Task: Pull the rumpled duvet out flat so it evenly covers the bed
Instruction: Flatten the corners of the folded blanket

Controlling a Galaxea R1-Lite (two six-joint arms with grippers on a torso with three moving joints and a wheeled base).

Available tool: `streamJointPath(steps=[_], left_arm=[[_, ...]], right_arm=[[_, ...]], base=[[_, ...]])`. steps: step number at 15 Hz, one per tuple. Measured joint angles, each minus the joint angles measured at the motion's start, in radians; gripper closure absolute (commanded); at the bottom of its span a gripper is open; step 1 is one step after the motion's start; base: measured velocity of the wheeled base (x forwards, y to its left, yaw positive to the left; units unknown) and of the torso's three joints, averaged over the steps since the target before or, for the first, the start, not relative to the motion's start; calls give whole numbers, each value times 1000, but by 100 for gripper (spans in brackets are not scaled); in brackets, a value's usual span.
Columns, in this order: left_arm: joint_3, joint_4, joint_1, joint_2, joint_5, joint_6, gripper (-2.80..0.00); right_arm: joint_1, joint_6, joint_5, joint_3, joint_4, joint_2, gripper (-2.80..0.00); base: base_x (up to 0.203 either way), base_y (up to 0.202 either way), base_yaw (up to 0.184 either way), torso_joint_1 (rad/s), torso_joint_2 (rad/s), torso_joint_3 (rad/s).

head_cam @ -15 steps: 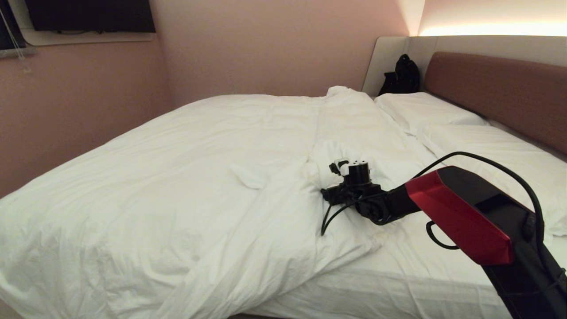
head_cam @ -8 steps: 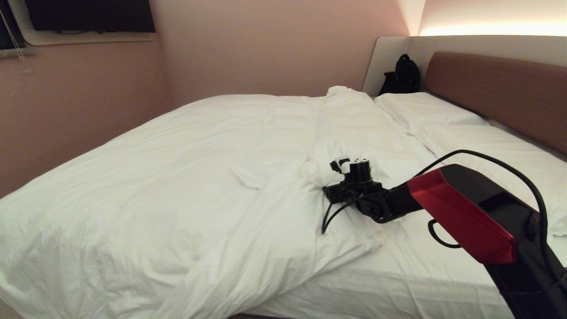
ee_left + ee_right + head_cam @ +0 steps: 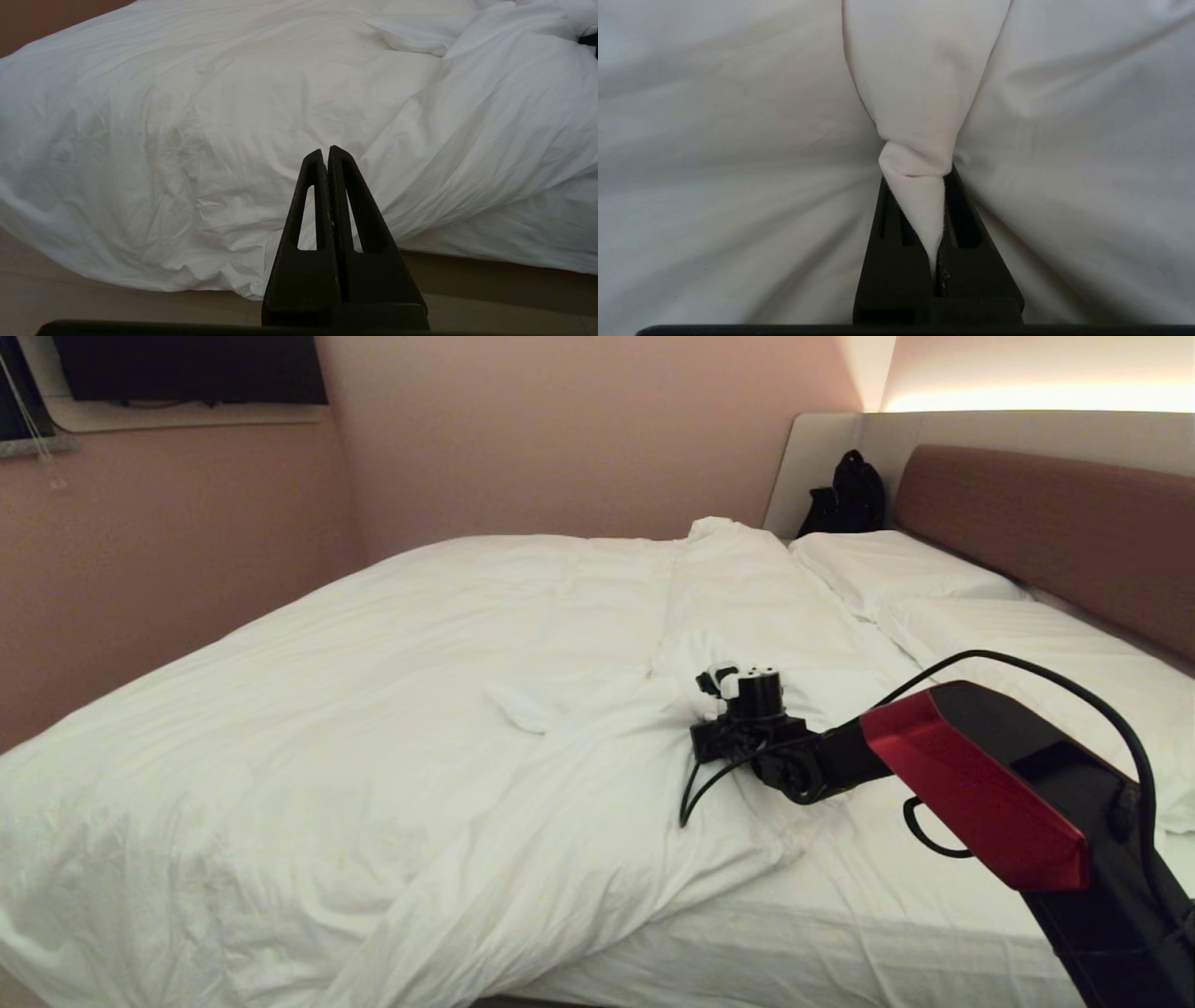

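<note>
The duvet (image 3: 392, 728) lies bunched across the bed (image 3: 840, 933), heaped toward the foot and the far side, while a strip of bare sheet shows along the near edge below the pillows (image 3: 1018, 644). Its turned-back edge runs in a thick ridge from the headboard (image 3: 1046, 523) corner down to the near edge.

The right gripper (image 3: 936, 200) sits on that ridge near the middle of the bed, its jaws clenched on a pinched cone of duvet cover. The left gripper (image 3: 325, 154) hangs off the bed's near edge, toward the foot, above the floor, jaws pressed together on nothing.

The pinch looks to be cover cloth only, not the filling. A hard pull toward the pillows could slide the cotton out of the jaws, or drag the cover over the quilt inside and leave it lumpy. Pulling from one point could also skew the duvet, leaving the near edge uncovered.
</note>
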Motion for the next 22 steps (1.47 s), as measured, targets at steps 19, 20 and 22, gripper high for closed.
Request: streamJointPath(steps=[19, 20, 22], left_arm=[[0, 0, 0, 0, 0, 0, 0], [0, 0, 0, 0, 0, 0, 0], [0, 0, 0, 0, 0, 0, 0]], right_arm=[[0, 14, -26, 506, -58, -464, 0], [0, 14, -26, 544, -76, -497, 0], [0, 15, -26, 636, -102, -564, 0]], base=[[0, 0, 0, 0, 0, 0], [0, 0, 0, 0, 0, 0], [0, 0, 0, 0, 0, 0]])
